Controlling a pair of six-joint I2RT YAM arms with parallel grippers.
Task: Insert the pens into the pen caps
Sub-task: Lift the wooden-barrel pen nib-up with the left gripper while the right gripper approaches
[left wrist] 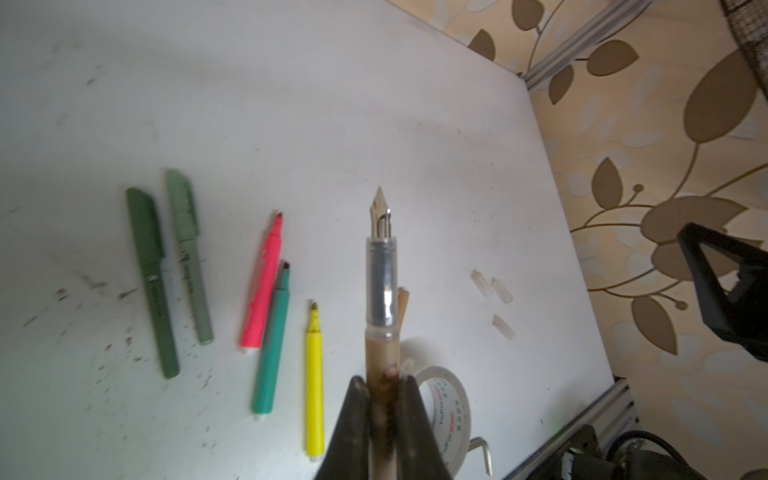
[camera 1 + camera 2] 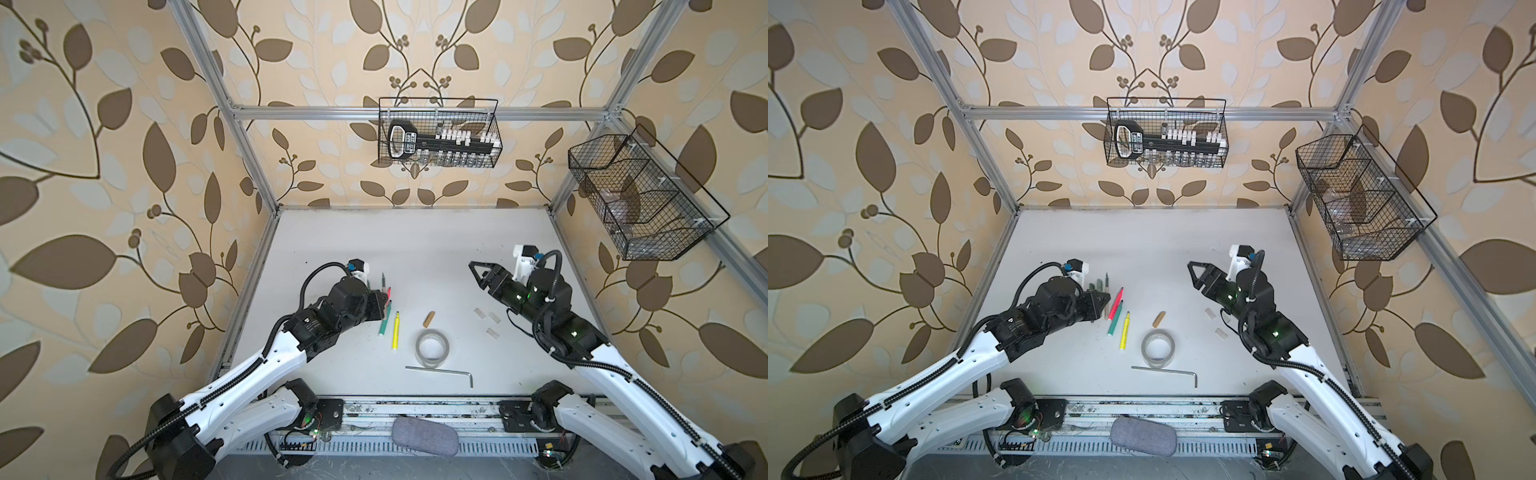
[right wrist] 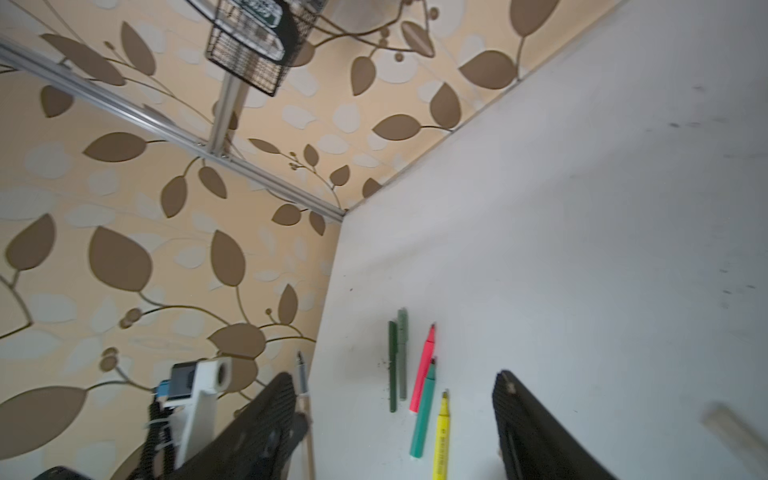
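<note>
- Six pens: three thin, three thicker markers.
- Thin ones: a tan pen (image 1: 381,286), a dark green pen (image 1: 153,286) and a grey-green pen (image 1: 192,266). The two green ones lie side by side on the white table (image 2: 415,245).
- Markers: a pink marker (image 1: 262,286), a green marker (image 1: 271,345) and a yellow marker (image 1: 314,386), all smooth plastic with bare tips.
- Six caps: two green caps (image 1: 143,220) sit on the green pens (slant-cut ends). A tan cap (image 2: 429,319) and three clear caps (image 2: 480,312) lie loose toward the right of the table.
- One tape roll (image 2: 432,348), a glossy ring, and one hex key (image 2: 440,370), an L-shaped metal rod.
- The left pincer (image 1: 384,399) is clamped tight on the tan pen's barrel. A clear grip section and a metal nib point away from it, over the table beside the markers.
- The right pincer (image 3: 394,376) stands wide and holds nothing, above the table near the clear caps.
</note>
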